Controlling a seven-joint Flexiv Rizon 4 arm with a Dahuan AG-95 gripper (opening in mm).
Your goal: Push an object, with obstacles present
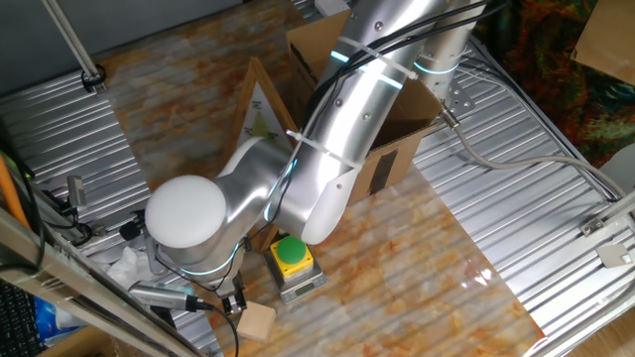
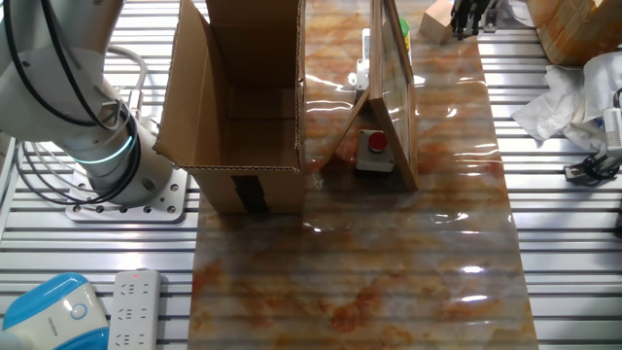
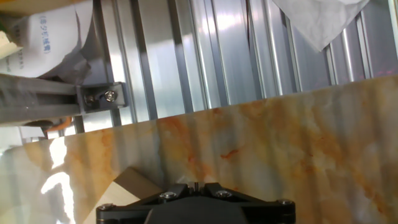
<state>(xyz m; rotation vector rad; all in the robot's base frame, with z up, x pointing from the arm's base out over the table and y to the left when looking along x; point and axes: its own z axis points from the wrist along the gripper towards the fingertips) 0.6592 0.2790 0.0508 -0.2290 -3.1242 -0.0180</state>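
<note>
We see a marbled orange-and-white worktop set on ribbed metal. The silver arm reaches across it, and its gripper hangs at one long edge of the worktop, just beside the small wooden cube. In the other fixed view, the gripper and cube sit at the right edge. The hand view shows a corner of the cube just ahead of the black gripper body; the fingers are hidden, so we cannot tell how wide the jaws stand. Near the cube stands a yellow-and-green push-button on its grey base. Beyond it a wooden-framed white board leans upright, and the large open cardboard box stands along the other long edge of the worktop.
</note>
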